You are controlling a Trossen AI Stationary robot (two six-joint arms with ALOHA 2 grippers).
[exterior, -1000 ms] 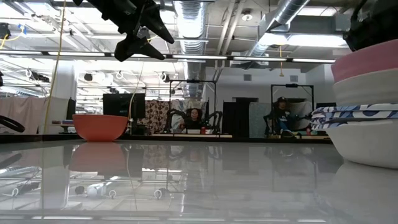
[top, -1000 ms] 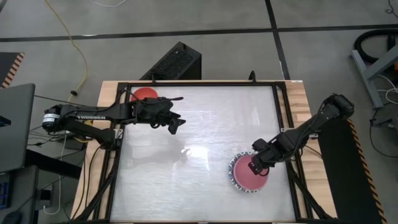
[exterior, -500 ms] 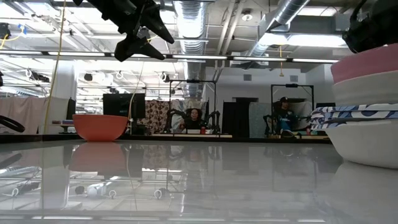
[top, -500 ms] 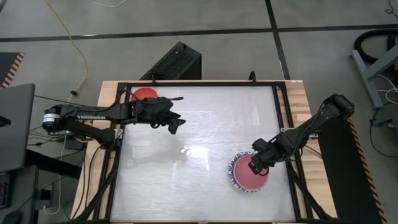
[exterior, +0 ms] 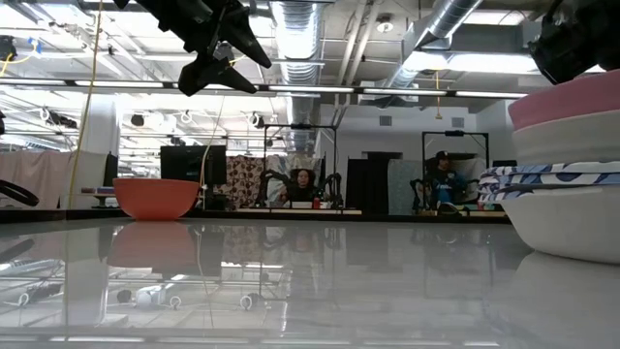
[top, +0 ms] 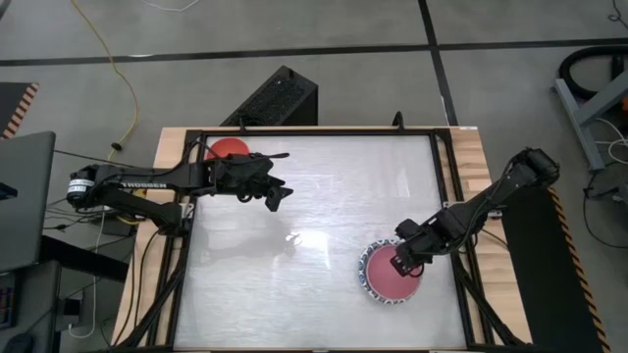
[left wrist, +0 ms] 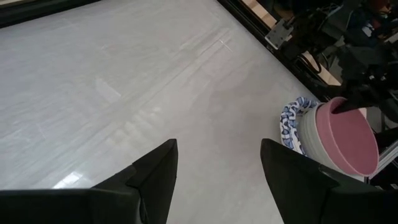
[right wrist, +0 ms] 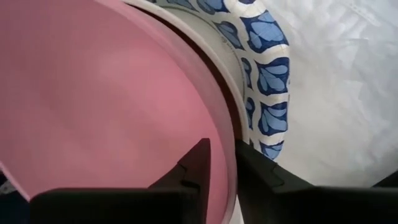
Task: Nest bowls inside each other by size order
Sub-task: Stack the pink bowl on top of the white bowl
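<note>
Table (top: 304, 196): pale glossy top in a dark frame; both arms reach in over it, the left from the left side, the right from the right side.
Bowl stack (top: 391, 274): nested bowls directly under the right gripper, near the table's right edge. In the low view the layers read, from the bottom, a white bowl, blue patterned rims (exterior: 542, 175), a cream-white bowl (exterior: 572, 136) and the pink bowl on top.
Pink bowl (right wrist: 93, 106): topmost in the stack; its rim runs between the right gripper's two fingers, one finger inside the bowl and the other outside, against the cream-white wall.
Red bowl (top: 228, 149): alone at the far left corner of the table, behind the left gripper and well apart from the stack; upright on the table in the low view (exterior: 155, 198).
Left gripper (top: 276, 196): held in the air above the left half of the table, well apart from the stack; jaws spread with nothing between them, fingers (left wrist: 155, 180) apart over bare tabletop.
Right gripper (top: 400, 261): down on the stack; jaws opening around the pink bowl's rim, easing off it.
Blue-patterned rim (left wrist: 289, 121): shows at the foot of the stack, on the side toward the left gripper.
</note>
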